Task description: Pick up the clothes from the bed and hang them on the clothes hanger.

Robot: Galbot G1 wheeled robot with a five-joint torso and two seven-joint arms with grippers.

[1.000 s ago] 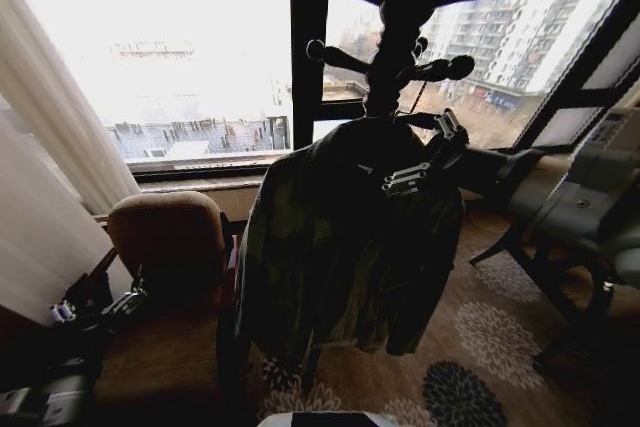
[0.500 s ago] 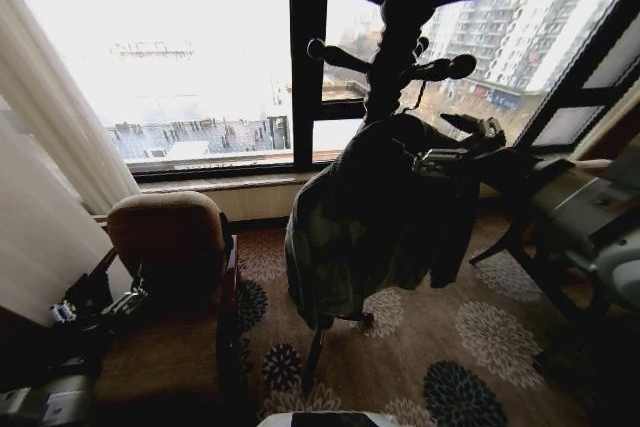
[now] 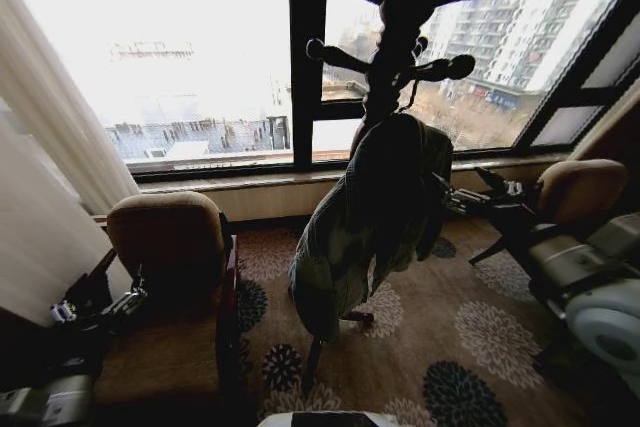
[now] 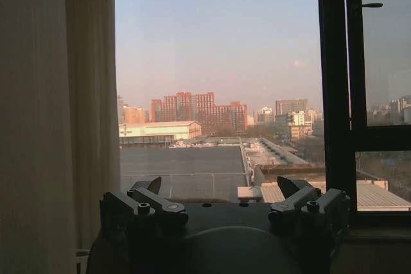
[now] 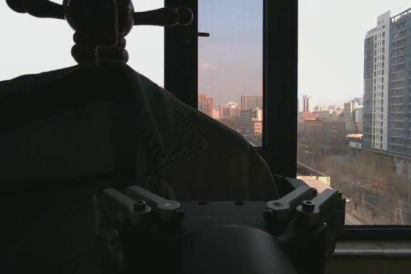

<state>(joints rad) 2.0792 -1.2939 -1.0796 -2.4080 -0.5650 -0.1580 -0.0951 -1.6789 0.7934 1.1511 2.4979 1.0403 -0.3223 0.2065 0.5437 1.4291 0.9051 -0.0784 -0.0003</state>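
The clothes, a denim jacket (image 3: 370,217), hang dark against the window from the black coat stand (image 3: 400,7). The clothes hanger is under the jacket's shoulders; its thin wire hook (image 3: 412,97) runs up to a peg. My right gripper (image 3: 468,190) is open, just right of the jacket and apart from it. In the right wrist view the jacket (image 5: 96,133) hangs close in front of the right gripper (image 5: 221,187), below the stand's pegs (image 5: 96,4). My left gripper (image 3: 125,302) is parked low on the left, open (image 4: 221,187) and facing the window. The bed is out of view.
A brown armchair (image 3: 165,237) stands left of the stand, and a second one (image 3: 580,187) is behind my right arm. The windowsill (image 3: 220,182) runs behind, with a curtain (image 3: 40,147) at left. Flowered carpet (image 3: 450,347) lies in front of the stand.
My right gripper has let go of the jacket and pulled back to the right. The jacket has swung in and now hangs narrow under the stand. The left arm has not moved.
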